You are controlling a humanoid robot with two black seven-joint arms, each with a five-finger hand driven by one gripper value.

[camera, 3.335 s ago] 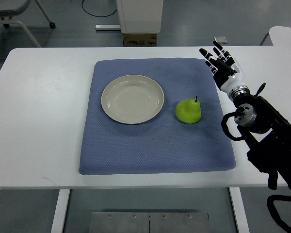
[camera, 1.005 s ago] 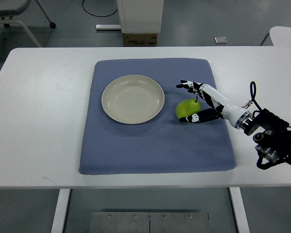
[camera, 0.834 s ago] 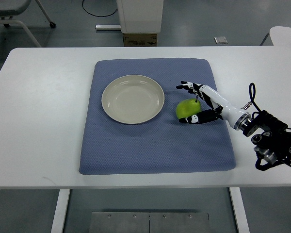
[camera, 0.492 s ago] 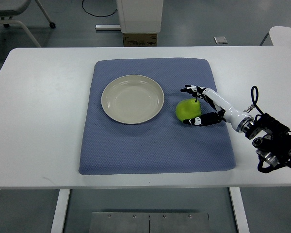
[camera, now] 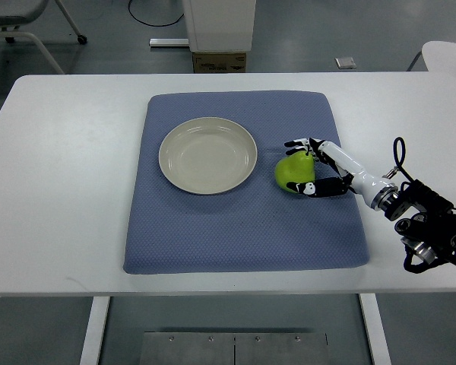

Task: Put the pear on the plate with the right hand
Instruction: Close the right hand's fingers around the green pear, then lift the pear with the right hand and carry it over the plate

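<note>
Pear right of plate, right hand fingers around it

Bright, even overhead light, sharp focus throughout, faint soft shadows and no glare on the white table.

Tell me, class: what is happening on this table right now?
The robot's right hand reaches in from the right and has its fingers around a green pear, which sits on the blue mat. The cream plate to the pear's left is empty. No left arm shows.
</note>
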